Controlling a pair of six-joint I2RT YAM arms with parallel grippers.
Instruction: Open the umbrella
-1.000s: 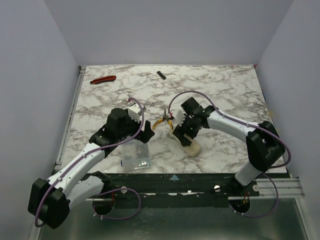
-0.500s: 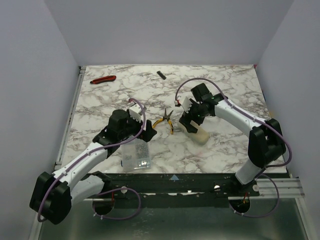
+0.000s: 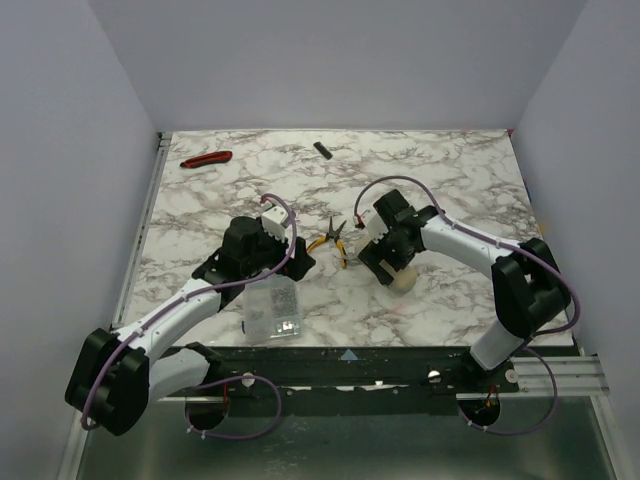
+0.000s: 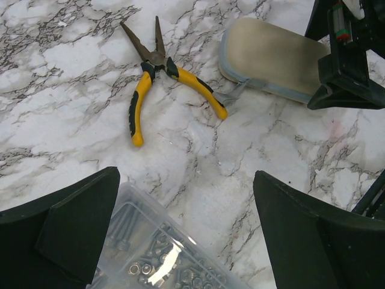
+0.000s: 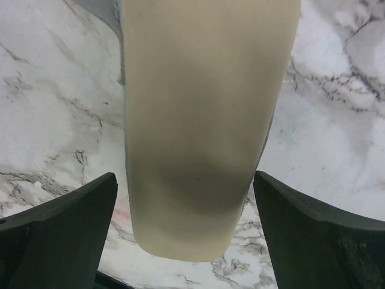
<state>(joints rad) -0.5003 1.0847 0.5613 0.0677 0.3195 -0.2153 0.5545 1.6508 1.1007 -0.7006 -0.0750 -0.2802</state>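
Note:
The umbrella [image 3: 404, 279] is packed as a cream oblong capsule and lies on the marble table right of centre. My right gripper [image 3: 386, 264] hangs over its near end, open. In the right wrist view the umbrella [image 5: 204, 108] runs lengthwise between the two fingers of the right gripper [image 5: 184, 177], with a gap on each side. My left gripper [image 3: 296, 262] is open to the left, over bare marble and a box corner. Through the left gripper [image 4: 186, 174] the left wrist view shows the umbrella [image 4: 271, 57] at the upper right, beside the right gripper's black fingers [image 4: 346, 66].
Yellow-handled pliers [image 3: 333, 243] lie between the two grippers, also seen in the left wrist view [image 4: 162, 78]. A clear plastic parts box [image 3: 273, 313] of nuts and bolts sits near the front edge under the left arm. A red-handled tool [image 3: 207, 158] and a small black piece [image 3: 322, 150] lie far back.
The right gripper pulled back and opened wider, then came down over the capsule. The capsule shifted a little to the right and farther away. The left arm edged rightward.

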